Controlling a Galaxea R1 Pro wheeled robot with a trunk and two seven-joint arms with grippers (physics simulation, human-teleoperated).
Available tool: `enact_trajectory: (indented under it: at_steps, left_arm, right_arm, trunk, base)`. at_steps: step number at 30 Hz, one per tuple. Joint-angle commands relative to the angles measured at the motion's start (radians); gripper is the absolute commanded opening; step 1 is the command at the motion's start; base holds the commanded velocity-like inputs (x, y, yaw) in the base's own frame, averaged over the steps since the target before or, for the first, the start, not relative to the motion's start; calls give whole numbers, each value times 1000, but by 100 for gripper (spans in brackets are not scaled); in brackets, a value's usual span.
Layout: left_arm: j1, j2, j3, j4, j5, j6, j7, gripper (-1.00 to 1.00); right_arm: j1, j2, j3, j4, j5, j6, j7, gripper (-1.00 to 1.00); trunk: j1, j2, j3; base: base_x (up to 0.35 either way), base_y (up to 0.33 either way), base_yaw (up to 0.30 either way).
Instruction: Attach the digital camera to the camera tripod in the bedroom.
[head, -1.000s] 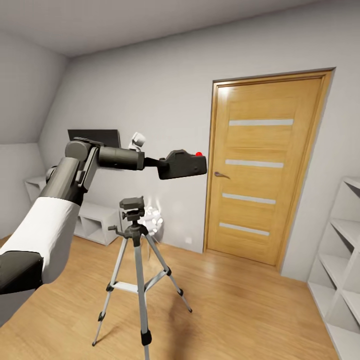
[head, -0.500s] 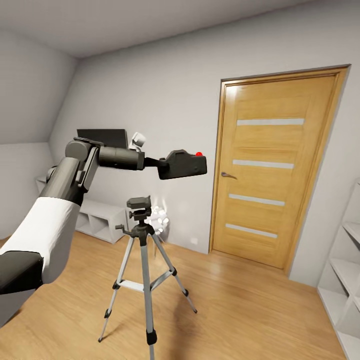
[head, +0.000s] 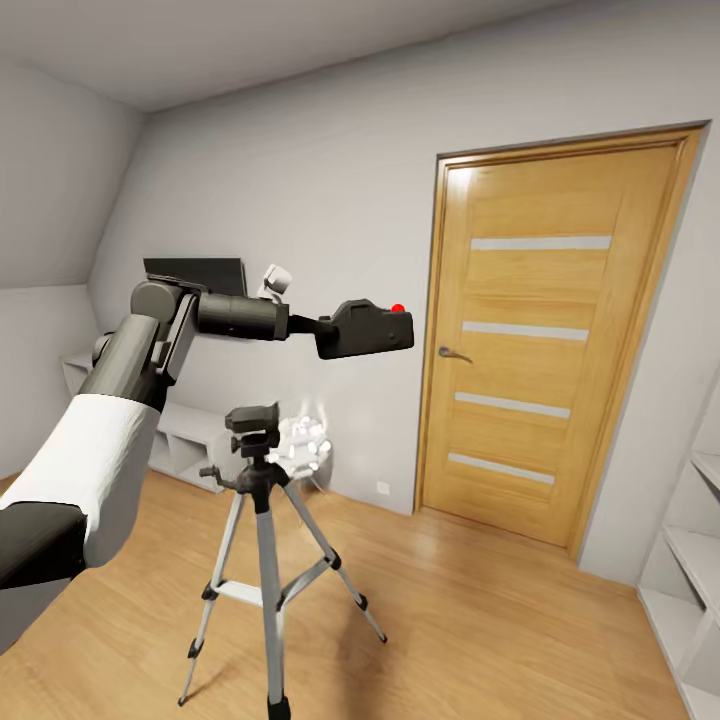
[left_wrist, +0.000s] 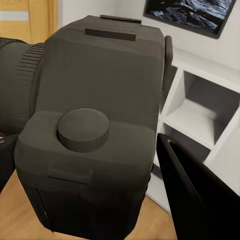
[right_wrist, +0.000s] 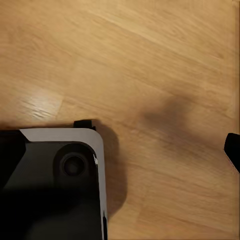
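Change: against the earlier head pictures the whole room has slid sideways, so the camera moved; arm and load sit at the same spot.
Head view: the left gripper (head: 325, 338) pinches the digital camera (head: 366, 329) at arm's length, high and right of the camera tripod (head: 258, 520) head, probably to clear it before lowering. The door (head: 545, 340) stands far right.
Left wrist view: the digital camera (left_wrist: 90, 125) is held between dark fingers (left_wrist: 195, 195); white shelving (left_wrist: 200, 115) lies beyond.
Right wrist view: wood floor (right_wrist: 150, 75) below; right gripper's spread cannot be told.
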Motion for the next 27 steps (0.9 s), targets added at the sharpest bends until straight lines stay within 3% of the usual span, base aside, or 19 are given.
enact_trajectory:
  at_steps: [1, 13, 27]
  left_arm:
    - [-1, 1, -1, 0, -1, 10, -6, -100]
    - [-1, 1, -1, 0, -1, 10, -6, -100]
    - [-1, 1, -1, -1, -1, 10, -6, -100]
  right_arm:
    - [-1, 1, 8, 4, -8, -5, 0, 100]
    - [-1, 1, 8, 4, -8, -6, 0, 100]
    - [-1, 1, 9, 4, -8, -5, 0, 100]
  trunk:
    - [1, -1, 0]
    - [1, -1, 0]
    - [1, -1, 0]
  base:
    - [119, -91, 0]
    - [28, -22, 14]
    - [1, -1, 247]
